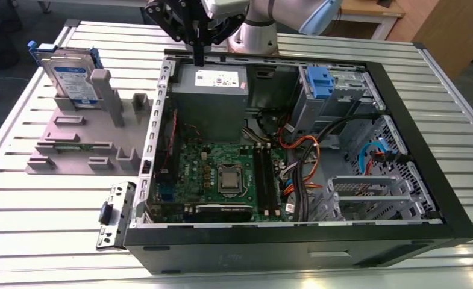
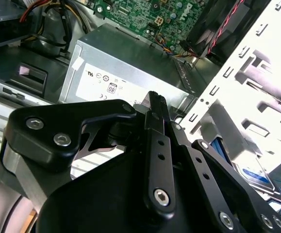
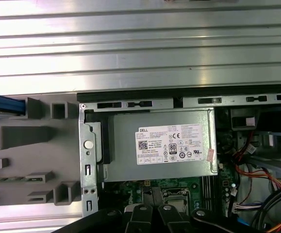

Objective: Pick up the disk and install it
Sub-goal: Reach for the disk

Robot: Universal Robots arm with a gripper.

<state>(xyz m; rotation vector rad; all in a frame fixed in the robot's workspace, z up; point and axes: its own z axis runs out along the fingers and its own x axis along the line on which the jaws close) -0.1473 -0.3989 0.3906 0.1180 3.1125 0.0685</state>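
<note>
My gripper (image 1: 197, 59) hangs clenched and empty above the grey power supply (image 1: 212, 81), at the open case's (image 1: 429, 156) far edge. The disk (image 1: 70, 78) stands upright in the grey plastic rack (image 1: 67, 138), on the exterior view's left, well apart. I judge it stiff, dense and shock-sensitive. I'd grip the blue bracket's (image 1: 33, 51) edges, not the smooth labelled face.

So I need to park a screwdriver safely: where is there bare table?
Bare table slats lie between the grey fixture and the near table edge, to the exterior view's left of the loose bracket; a narrower strip runs along the case on the exterior view's right. The fixture, holding the disk, and the case interior are crowded.
</note>
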